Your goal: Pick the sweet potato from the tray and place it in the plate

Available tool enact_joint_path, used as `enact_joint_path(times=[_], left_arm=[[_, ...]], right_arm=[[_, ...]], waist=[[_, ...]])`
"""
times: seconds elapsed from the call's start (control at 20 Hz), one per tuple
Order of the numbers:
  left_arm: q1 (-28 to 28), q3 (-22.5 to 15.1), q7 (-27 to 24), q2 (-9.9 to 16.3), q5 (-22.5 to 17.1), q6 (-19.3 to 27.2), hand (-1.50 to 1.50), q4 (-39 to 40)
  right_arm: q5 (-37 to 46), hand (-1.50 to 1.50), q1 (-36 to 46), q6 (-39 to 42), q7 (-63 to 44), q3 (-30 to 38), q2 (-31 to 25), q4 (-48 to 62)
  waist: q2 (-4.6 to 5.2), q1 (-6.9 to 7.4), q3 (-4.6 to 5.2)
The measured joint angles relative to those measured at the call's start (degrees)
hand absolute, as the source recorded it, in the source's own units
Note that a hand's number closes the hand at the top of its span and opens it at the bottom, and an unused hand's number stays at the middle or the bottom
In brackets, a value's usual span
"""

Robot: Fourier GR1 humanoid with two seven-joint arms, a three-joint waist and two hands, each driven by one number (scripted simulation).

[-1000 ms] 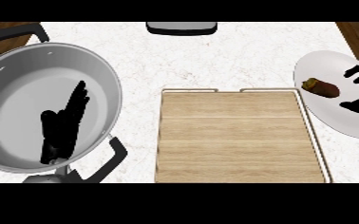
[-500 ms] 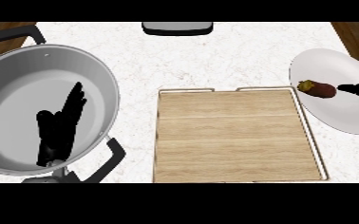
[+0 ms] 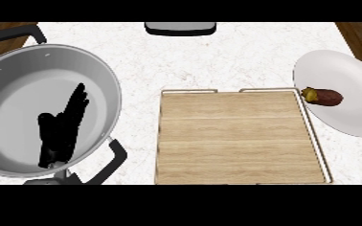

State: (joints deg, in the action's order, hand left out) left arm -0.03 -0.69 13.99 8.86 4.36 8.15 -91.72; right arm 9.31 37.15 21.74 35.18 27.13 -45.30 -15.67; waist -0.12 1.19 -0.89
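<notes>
No text, label, brand, number or sign can be read on anything in view.

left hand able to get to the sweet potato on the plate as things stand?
Probably not. The left hand shows over the pot at far left; the sweet potato lies on the plate at far right, beyond the tray.

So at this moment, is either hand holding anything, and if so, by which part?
Nothing is held. The sweet potato lies on the plate with no hand on it. The left hand shows over the pot, fingers straight. The right hand is out of view.
</notes>
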Motion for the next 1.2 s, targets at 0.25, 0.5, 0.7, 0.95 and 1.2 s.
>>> enact_joint_path(times=[0.25,0.5,0.7,0.95,1.2], left_arm=[[-0.61,0.22,-0.08,-0.17,-0.05,-0.38,0.0,0.55],[-0.72,0.35,-0.61,-0.51,0.07,-0.7,0.0,0.76],[-1.05,0.6,-0.96,-0.8,0.65,-0.7,0.0,1.15],[-1.49,0.87,0.04,-0.93,1.0,-1.21,0.0,0.95],[-1.9,1.24,-0.35,-1.31,1.39,-1.25,0.0,1.43]], right_arm=[[0.14,-1.5,-0.96,2.1,4.04,-0.1,-0.36,1.39],[0.63,-1.5,-1.47,-0.06,6.07,-0.38,0.58,2.42],[1.25,-1.5,-1.37,-2.36,6.84,-0.72,1.29,3.27],[2.25,-1.5,-1.53,-6.12,7.36,-1.27,2.08,4.24],[2.79,-1.5,-1.84,-7.63,7.78,-1.43,1.52,5.31]], waist=[[0.03,0.32,-0.05],[0.06,0.56,-0.07],[0.01,0.62,-0.13],[0.1,0.68,-0.05],[0.05,0.71,-0.18]])
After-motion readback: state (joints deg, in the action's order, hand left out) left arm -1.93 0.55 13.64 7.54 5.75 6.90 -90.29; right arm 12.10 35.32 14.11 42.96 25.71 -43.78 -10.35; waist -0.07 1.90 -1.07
